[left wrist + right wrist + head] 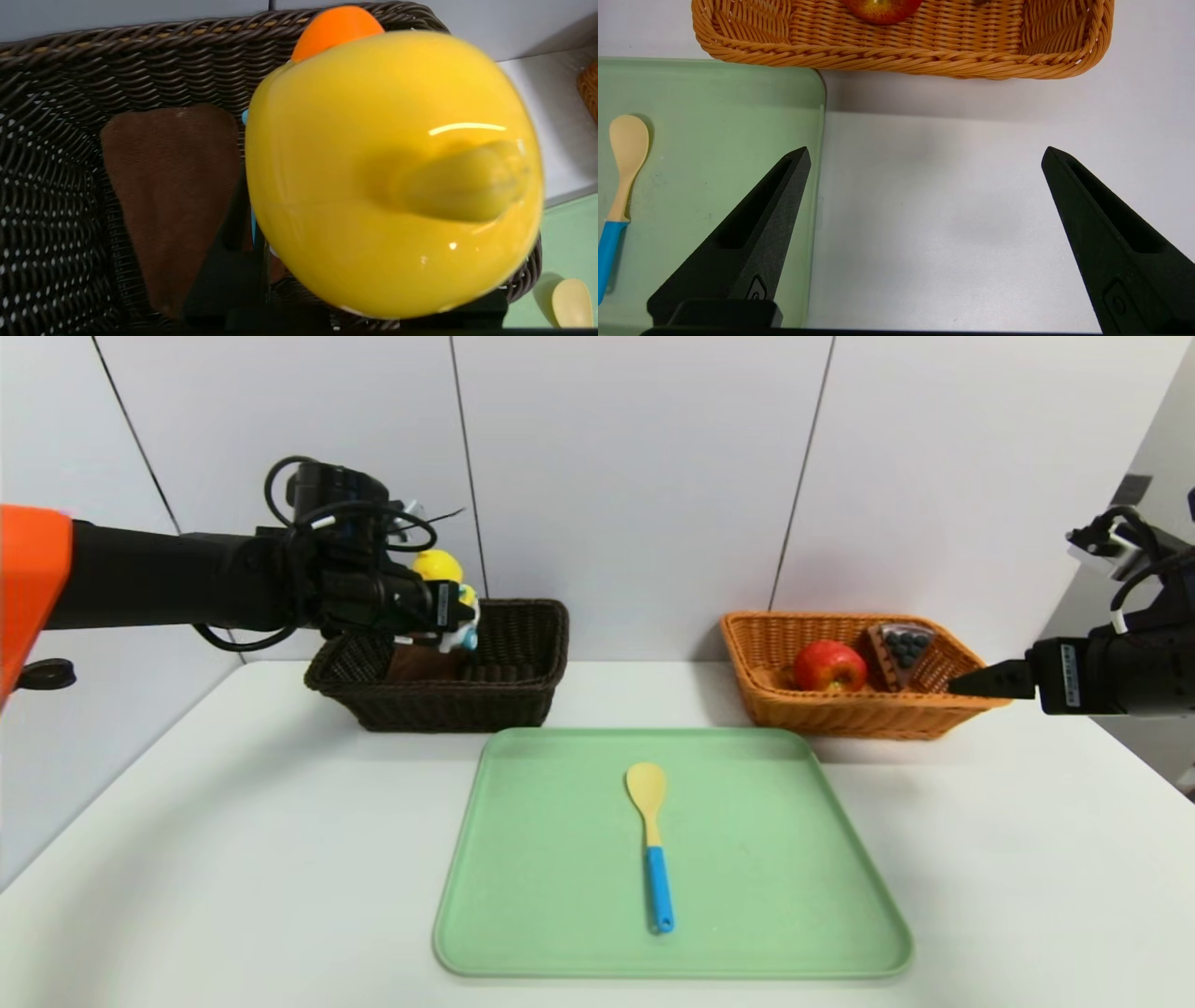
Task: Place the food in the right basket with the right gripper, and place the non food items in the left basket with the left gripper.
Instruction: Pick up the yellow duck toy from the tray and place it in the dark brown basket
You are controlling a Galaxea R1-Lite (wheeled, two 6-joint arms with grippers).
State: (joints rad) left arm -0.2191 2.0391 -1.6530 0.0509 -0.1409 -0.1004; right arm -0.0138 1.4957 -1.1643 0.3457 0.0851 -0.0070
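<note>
Duck toy (392,172) clamped in left gripper (457,611), above dark basket (523,695).

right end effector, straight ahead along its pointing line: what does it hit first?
Probably bare table. The right end effector, open and empty, points forward and down at white tabletop between the green tray and the orange basket. The basket's near wall lies beyond; depth is unclear.
</note>
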